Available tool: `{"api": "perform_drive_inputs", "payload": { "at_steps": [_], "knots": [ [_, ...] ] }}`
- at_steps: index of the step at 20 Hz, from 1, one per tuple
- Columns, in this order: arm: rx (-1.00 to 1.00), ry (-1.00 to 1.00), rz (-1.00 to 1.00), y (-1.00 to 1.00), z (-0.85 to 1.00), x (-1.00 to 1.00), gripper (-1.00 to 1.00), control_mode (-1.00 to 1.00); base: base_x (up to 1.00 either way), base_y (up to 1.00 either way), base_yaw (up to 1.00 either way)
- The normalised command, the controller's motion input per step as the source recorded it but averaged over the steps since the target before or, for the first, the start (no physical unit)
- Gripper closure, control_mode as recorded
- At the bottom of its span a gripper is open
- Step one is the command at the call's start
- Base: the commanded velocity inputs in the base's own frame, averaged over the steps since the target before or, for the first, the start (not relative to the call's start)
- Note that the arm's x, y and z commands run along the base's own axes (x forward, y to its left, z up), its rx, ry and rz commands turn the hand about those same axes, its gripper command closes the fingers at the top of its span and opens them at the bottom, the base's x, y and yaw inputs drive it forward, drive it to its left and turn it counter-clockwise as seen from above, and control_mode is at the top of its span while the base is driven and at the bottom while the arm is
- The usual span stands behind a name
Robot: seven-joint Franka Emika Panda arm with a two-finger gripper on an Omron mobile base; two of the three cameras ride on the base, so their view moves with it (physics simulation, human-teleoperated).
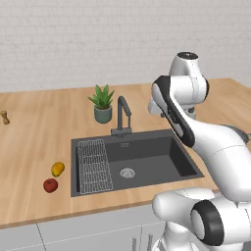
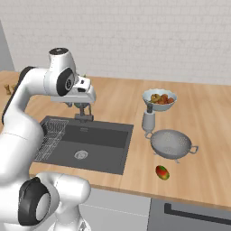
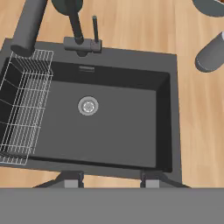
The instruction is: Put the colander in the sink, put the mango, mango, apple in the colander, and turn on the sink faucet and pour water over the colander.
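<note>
Right base view: sink faucet (image 2: 84, 116) arm-hidden

A light wooden counter (image 1: 44, 142) held a dark sink (image 1: 147, 157) (set into its top). Left of the sink lay a mango (image 1: 58, 169) and an apple (image 1: 50, 185); right of it sat a colander (image 2: 173, 144), a second mango (image 2: 162, 172), a soap dispenser (image 2: 148, 120) and a bowl of food (image 2: 159, 99).

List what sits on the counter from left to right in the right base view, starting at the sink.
sink → soap dispenser → bowl of food → mango → colander
</note>
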Motion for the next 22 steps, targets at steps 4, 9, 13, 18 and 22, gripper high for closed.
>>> {"api": "perform_drive_inputs", "payload": {
  "at_steps": [4, 9, 13, 18, 22],
  "knots": [
    [0.0, 0.0, -0.07, -0.27, -0.05, -0.03, -1.0, -1.0, 0.0, 0.0, 0.0],
    [0.01, 0.0, -0.16, -0.76, -0.17, -0.14, -1.0, -1.0, 0.0, 0.0, 0.0],
    [0.04, 0.0, -0.25, -1.0, -0.23, -0.31, -1.0, -1.0, 0.0, 0.0, 0.0],
    [0.11, 0.0, -0.32, -1.0, -0.27, -0.24, -1.0, -1.0, 0.0, 0.0, 0.0],
    [0.18, 0.0, -0.32, -1.0, -0.3, -0.15, -1.0, -1.0, 0.0, 0.0, 0.0]
  ]
}}
